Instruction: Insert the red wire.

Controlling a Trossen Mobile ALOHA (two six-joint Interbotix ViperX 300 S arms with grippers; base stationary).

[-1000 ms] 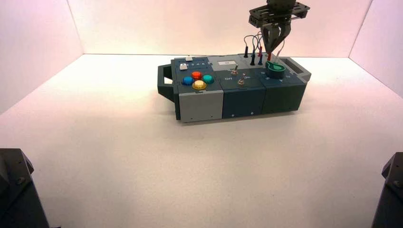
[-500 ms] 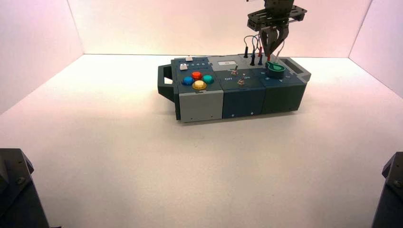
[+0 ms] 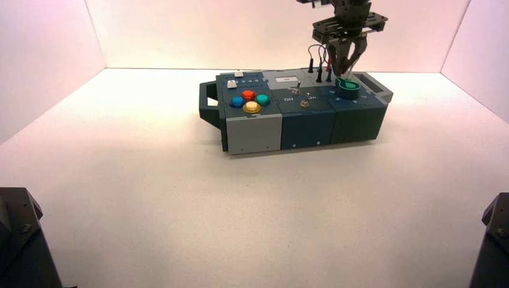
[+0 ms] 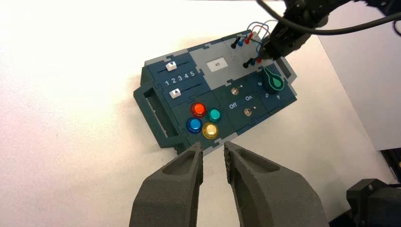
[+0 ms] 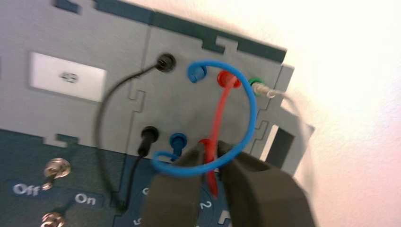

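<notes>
The right gripper [image 5: 212, 151] is at work from above, over the wire sockets at the far right of the box [image 3: 254, 135]. Its jaws stand parted, one on either side of the red wire's lower plug [image 5: 211, 177], and I don't see them pinching it. That spread makes sense for letting the plug go without dragging it sideways.

The red wire [image 5: 219, 113] spans the two rows of sockets: its far end sits in the red socket [image 5: 229, 79] of the back row, and its near plug stands at the red socket of the front row, just beside the blue plug [image 5: 178, 142]. It looks seated from here, though the jaws crowd the spot and I can't be sure how deep it goes. Coming in from above keeps the gripper over the green knob [image 4: 275, 82], which lies just in front of that row.

The blue wire [image 5: 253, 109] loops across the red one and over the jaws, so I'd want a gentle, straight lift; a sideways pull could snag it and tug a plug loose. The white wire [image 5: 302, 127] hangs off to the right side.

The left gripper [image 4: 213, 145] waits on the left, in front of the box, a gap between its fingers and nothing in it. The job looks nearly done to me; a check of the plug's fit, then backing off, seems right.
</notes>
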